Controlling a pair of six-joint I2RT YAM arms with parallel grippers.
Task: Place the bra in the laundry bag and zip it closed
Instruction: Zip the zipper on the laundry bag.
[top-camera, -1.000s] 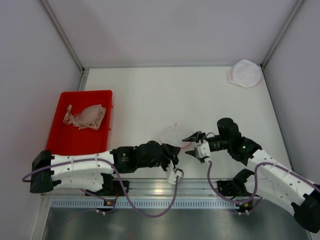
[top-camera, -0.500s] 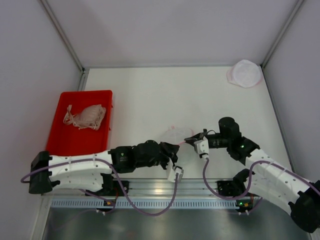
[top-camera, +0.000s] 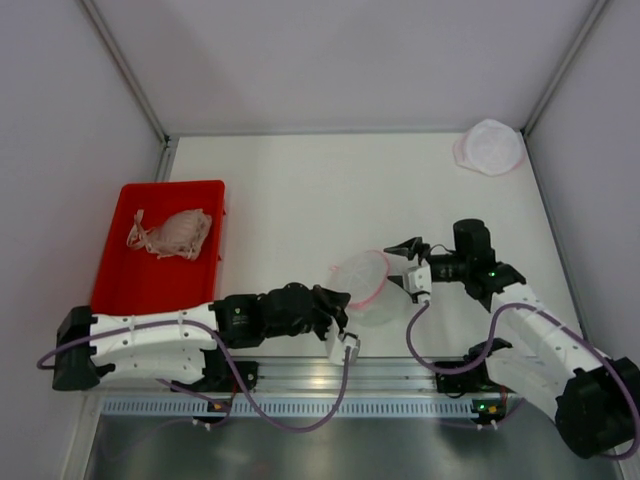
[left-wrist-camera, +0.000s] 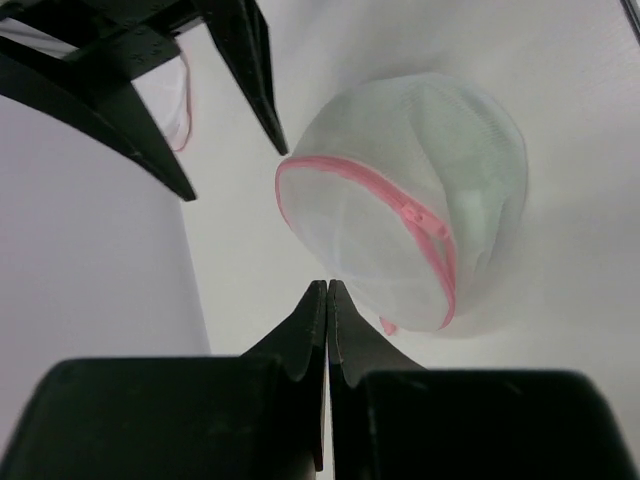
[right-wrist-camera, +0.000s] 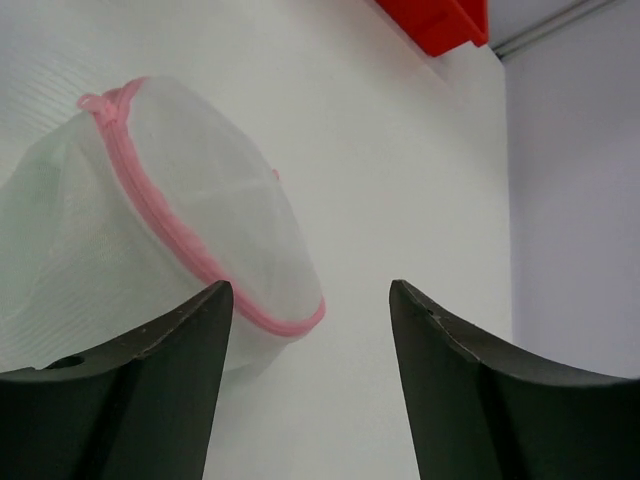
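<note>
Left gripper (left-wrist-camera: 327, 286) beside domed, pink-zippered mesh bag (left-wrist-camera: 400, 180)

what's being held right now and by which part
The left gripper, jaws shut, holds nothing; the right gripper, open, holds nothing.

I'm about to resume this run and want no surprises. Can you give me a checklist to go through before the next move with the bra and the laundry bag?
1. Is the bra inside the laundry bag: not ok. It lies in the red bin, apart from the bag.
2. Is the left gripper shut: ok, jaws together at the bag's near edge.
3. Does it pinch the mesh: not ok. It holds nothing.
4. Is the right gripper free: ok. It is open beside the bag and holds nothing.
5. Is the zipper open for loading: cannot tell.
</note>
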